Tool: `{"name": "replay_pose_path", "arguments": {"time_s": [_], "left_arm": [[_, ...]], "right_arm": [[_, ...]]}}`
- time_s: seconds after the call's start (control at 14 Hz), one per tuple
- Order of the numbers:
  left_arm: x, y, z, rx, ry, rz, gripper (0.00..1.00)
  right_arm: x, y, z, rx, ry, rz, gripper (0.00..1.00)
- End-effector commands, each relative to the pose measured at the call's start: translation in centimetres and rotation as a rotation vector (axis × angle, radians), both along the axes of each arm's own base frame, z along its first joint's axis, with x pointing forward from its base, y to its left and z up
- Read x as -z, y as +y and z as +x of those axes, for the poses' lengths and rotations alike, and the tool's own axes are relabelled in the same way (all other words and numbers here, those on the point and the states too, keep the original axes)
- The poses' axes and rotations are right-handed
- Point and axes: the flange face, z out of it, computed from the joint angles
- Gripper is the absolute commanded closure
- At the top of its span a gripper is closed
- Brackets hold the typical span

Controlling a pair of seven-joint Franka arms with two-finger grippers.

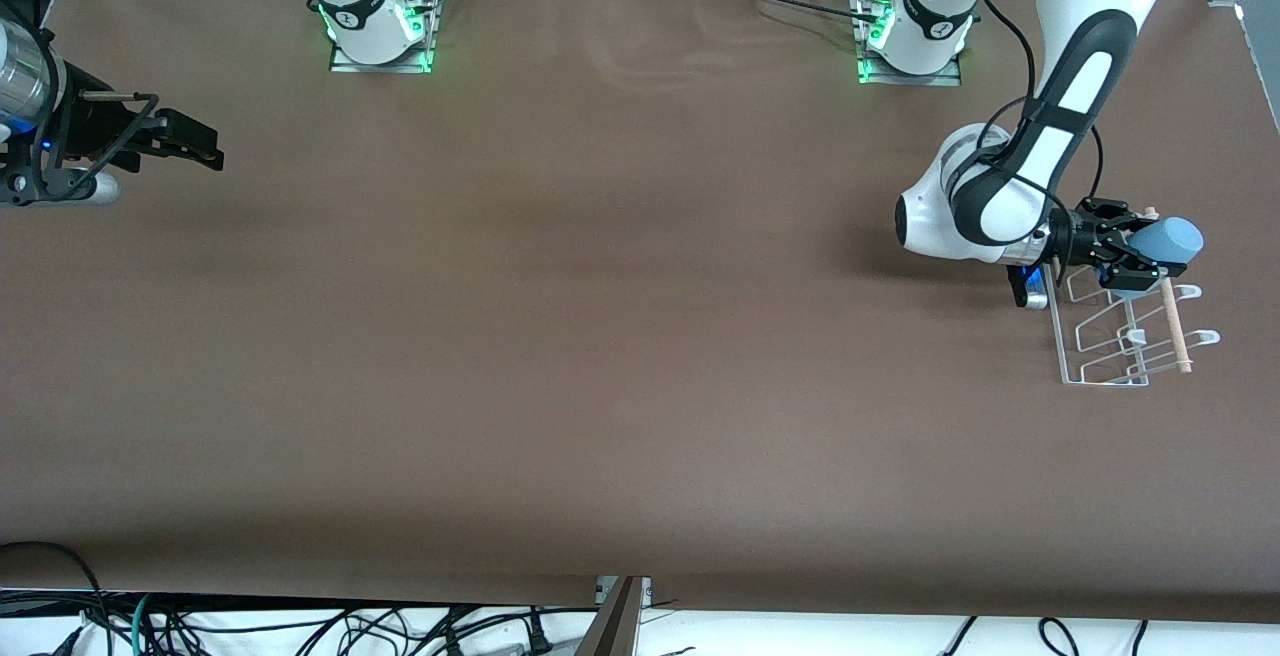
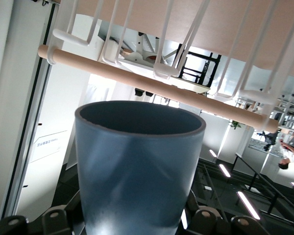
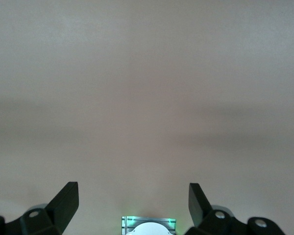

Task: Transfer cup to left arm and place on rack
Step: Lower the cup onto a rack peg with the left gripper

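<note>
My left gripper [image 1: 1140, 256] is shut on the light-blue cup [image 1: 1172, 239] and holds it upside down over the end of the white wire rack [image 1: 1110, 356] farther from the front camera. The rack stands near the left arm's end of the table. In the left wrist view the cup [image 2: 137, 161] fills the middle, its open mouth pointing away from the gripper toward the rack's wooden dowel [image 2: 152, 83] and wire loops [image 2: 186, 29]. The cup hides most of the left fingers. My right gripper [image 1: 205, 148] is open and empty at the right arm's end of the table, waiting; it also shows in the right wrist view [image 3: 133, 196].
Brown table cover [image 1: 600, 316] spans the whole view. Both arm bases [image 1: 380, 26] [image 1: 915, 36] with green lights stand along the edge farthest from the front camera. Cables [image 1: 400, 631] hang below the nearest table edge.
</note>
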Motion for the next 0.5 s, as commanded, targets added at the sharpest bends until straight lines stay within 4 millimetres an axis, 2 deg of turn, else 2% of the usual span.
{"name": "replay_pose_path", "arguments": {"time_s": [0.0, 0.43], "left_arm": [[0.9, 1.3, -0.5, 0.028, -0.026, -0.007, 1.0], [3.3, 1.6, -0.9, 0.048, -0.018, -0.008, 1.0]], "right_arm": [[-0.7, -0.1, 0.3, -0.009, -0.003, 0.013, 0.01], [-1.0, 0.2, 0.9, -0.004, -0.056, 0.011, 0.01]]}}
